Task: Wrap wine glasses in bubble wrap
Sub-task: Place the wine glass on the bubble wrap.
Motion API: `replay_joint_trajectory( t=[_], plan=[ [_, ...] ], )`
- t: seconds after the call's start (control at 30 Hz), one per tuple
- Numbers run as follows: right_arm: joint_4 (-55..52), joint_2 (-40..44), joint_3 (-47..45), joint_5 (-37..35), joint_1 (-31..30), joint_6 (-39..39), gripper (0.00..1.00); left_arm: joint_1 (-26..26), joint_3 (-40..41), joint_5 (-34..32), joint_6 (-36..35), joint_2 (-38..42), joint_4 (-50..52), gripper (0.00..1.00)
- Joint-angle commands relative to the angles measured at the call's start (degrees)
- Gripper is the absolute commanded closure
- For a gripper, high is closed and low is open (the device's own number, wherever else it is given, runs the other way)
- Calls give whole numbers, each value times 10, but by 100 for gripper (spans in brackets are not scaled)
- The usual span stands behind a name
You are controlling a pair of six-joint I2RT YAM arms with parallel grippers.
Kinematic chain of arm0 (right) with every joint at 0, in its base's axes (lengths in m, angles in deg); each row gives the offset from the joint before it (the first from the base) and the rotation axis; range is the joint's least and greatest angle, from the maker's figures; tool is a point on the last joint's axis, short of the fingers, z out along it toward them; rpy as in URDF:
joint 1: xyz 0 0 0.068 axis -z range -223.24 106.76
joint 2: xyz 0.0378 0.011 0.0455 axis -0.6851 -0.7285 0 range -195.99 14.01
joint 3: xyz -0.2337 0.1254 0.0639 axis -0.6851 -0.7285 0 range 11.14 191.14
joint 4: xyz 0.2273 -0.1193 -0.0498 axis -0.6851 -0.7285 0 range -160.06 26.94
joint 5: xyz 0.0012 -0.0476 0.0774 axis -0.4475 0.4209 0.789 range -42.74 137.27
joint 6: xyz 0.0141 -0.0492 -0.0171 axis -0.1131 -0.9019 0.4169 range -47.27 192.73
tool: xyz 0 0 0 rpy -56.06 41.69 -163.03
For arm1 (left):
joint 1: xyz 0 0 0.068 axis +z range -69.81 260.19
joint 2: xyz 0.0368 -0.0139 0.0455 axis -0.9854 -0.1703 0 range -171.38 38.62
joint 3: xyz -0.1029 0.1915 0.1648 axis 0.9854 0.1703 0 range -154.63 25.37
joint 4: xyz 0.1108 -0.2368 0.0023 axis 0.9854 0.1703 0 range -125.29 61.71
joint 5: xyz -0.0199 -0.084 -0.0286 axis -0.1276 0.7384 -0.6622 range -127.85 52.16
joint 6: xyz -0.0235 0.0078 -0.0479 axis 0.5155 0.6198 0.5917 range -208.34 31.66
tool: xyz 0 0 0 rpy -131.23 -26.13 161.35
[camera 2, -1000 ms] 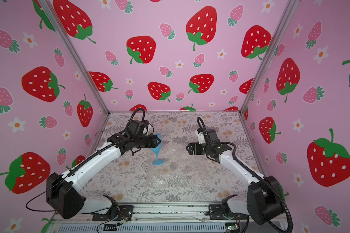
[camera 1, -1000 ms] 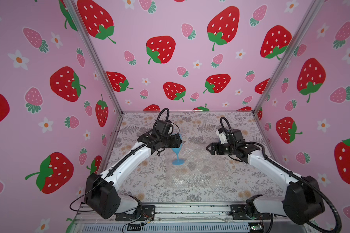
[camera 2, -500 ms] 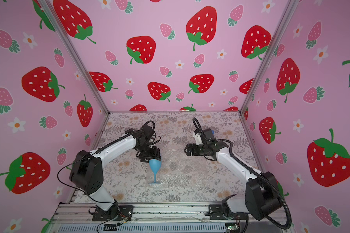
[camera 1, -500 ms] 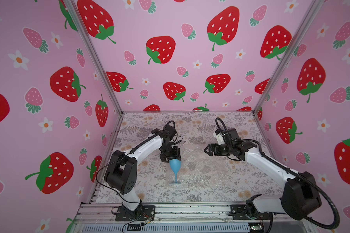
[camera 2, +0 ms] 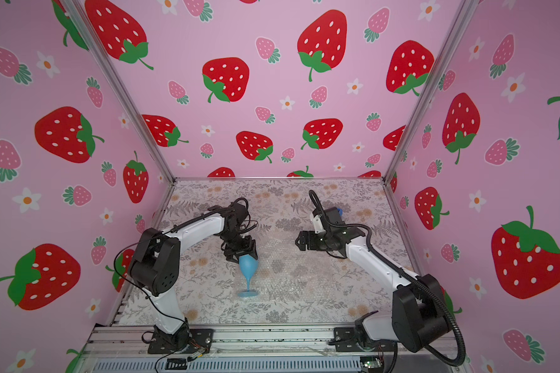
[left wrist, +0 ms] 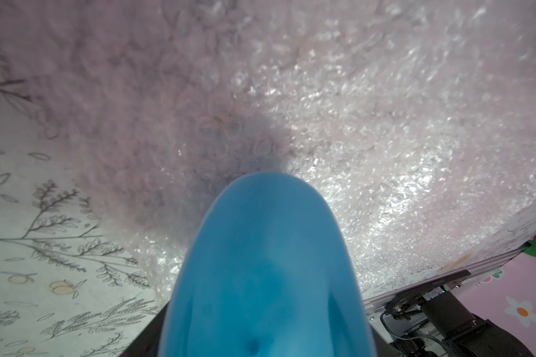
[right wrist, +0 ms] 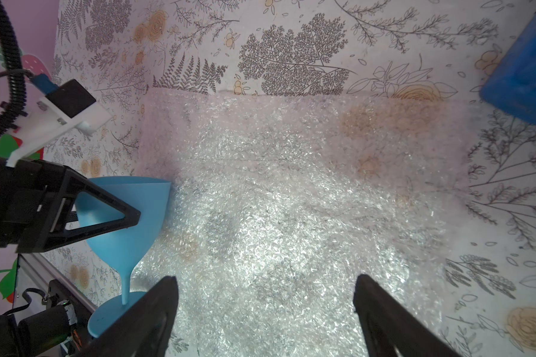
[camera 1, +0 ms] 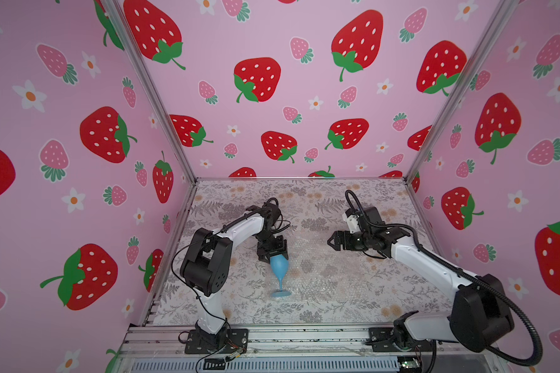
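wine glass (camera 1: 278, 268) over bubble wrap (camera 1: 317, 268) | left tool (camera 1: 274, 257) grasping its bowl | right tool (camera 1: 331, 243) released

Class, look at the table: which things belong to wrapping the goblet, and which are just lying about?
Belong to the job: light-blue goblet, gripped at the bowl by the left gripper; bubble wrap spread flat; right gripper, open above the wrap.
Lying about: dark blue boxy object, mostly cut off by the frame.
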Motion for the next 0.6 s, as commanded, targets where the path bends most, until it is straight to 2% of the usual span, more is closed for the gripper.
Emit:
replay_joint_trajectory(
  t=[0.0,0.23,0.43,0.57],
  plan=[
    [-8,-10,-4,-8,-4,13,10,1,-22,5,-1,-14,-5,40],
    [-2,-19,-12,-7,-4,18,10,2,-14,-9,-3,0,-15,11],
    [1,-14,-11,3,-4,24,10,12,38,-28,5,88,-48,5],
    [5,-7,-11,18,-7,29,10,31,124,-64,16,196,-96,8]
  ],
)
